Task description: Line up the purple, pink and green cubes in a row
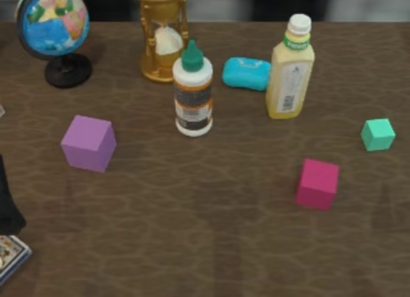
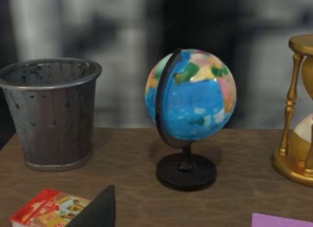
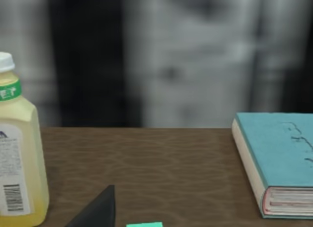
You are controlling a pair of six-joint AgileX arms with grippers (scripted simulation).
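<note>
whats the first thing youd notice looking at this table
Three bright cubes lie scattered, not in a row: a purple cube at the left, a pink cube right of centre, and a small green cube near the right edge. Behind them stand a globe at the far left and a gold hourglass.

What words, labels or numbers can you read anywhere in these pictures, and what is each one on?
"ET": white letters on the green neck band of the yellow bottle, the rest cut off.
Yellow bottle's white label and barcode: too small to read.
White bottle with the green cap: label blurred, unreadable.
Red box near the globe: print unreadable.
Teal book: no readable title.
</note>
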